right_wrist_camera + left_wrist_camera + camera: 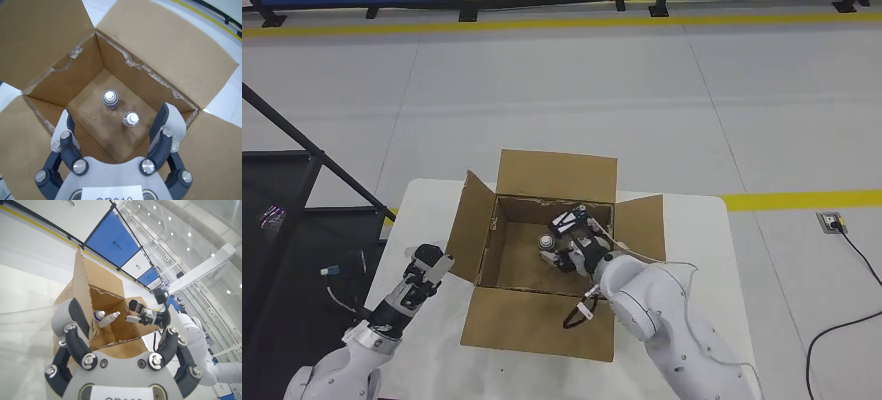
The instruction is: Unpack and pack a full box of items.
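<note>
An open cardboard box (557, 175) stands on the white table (427, 210), all flaps folded out. On its floor stand two upright bottles: a purple-labelled spray can (110, 99) and a clear bottle with a white cap (130, 119). My right gripper (116, 113) hangs open above the box's inside, over the clear bottle, holding nothing; the top view has it (577, 240) near the box's middle. My left gripper (430, 262) is open and empty over the table, outside the left flap. The left wrist view shows the box (105, 291), both bottles (105, 319) and the right gripper (130, 312).
A black rack (282, 230) with small items stands off the table's left edge. Bare table lies left of the box around the left gripper and along the right side (697, 240). The box's near flap (542, 325) reaches toward the table's front.
</note>
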